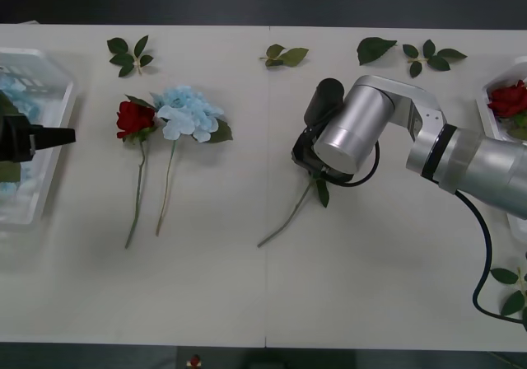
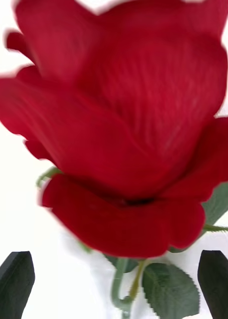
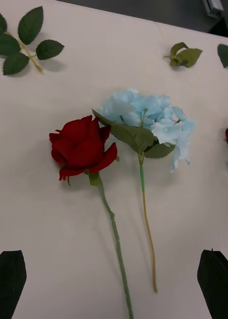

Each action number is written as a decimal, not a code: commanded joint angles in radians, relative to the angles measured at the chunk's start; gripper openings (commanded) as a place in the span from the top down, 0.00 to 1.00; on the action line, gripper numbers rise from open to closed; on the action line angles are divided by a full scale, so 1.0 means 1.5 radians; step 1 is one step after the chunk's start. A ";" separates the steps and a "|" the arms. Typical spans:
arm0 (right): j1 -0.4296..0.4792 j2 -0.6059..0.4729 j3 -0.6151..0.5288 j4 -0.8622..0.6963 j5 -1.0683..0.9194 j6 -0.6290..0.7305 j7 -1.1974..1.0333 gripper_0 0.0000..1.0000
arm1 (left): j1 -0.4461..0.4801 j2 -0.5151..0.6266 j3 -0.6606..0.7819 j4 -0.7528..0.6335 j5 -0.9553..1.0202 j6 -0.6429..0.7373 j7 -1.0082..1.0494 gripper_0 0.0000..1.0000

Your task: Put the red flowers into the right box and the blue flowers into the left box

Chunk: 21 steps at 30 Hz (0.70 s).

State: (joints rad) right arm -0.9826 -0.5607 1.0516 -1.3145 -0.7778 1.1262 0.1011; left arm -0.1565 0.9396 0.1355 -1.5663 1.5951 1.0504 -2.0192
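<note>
The right gripper (image 2: 116,284) is down over a red rose (image 2: 123,129) near the middle of the white table (image 1: 272,295). In the front view the silver wrist covers the head, and only the thin green stem (image 1: 284,219) and a leaf show out toward the near edge. Through the right wrist camera the black fingertips (image 2: 14,281) stand wide apart at either side, the velvety head lying beyond them and its serrated leaves between them; whether they touch anything is hard to say.

The left gripper (image 1: 45,138) hangs above the left box (image 1: 49,175), a white plastic tray at the table's left edge with pale-blue petals inside. Its own camera shows dark fingertips (image 3: 11,279) spread apart and empty.

Between the two arms lie a second red rose (image 1: 134,119) and a blue flower (image 1: 188,112), heads just beside each other, stems running roughly parallel toward the near edge. The blue head is a fluffy cluster of small petals, broader than the tight rose. Bare tabletop surrounds this pair on the near side and toward the centre.

The right box (image 1: 494,118) sits at the right edge, a white rim with a red flower (image 1: 509,99) already in it. Loose leaf sprigs (image 1: 128,54) are scattered along the far edge, well apart from the flowers.
</note>
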 commanded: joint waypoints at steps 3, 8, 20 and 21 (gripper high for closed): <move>-0.011 0.005 0.007 0.007 0.002 -0.007 0.026 0.05 | -0.065 -0.092 -0.033 -0.007 -0.177 -0.022 0.093 0.00; -0.011 0.008 0.011 0.012 -0.001 -0.008 0.032 0.29 | -0.087 -0.192 -0.036 -0.007 -0.372 -0.020 0.155 0.00; -0.011 0.008 0.030 0.012 0.003 -0.024 0.036 0.93 | -0.120 -0.285 -0.099 -0.006 -0.620 -0.022 0.253 0.00; -0.011 0.009 0.030 0.012 0.003 -0.024 0.036 0.96 | -0.120 -0.287 -0.101 -0.006 -0.628 -0.022 0.254 0.00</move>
State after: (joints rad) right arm -0.9826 -0.5605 1.1102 -1.2909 -0.7783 1.0898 0.1092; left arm -0.3168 0.5134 -0.0148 -1.5644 0.6893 1.0218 -1.6293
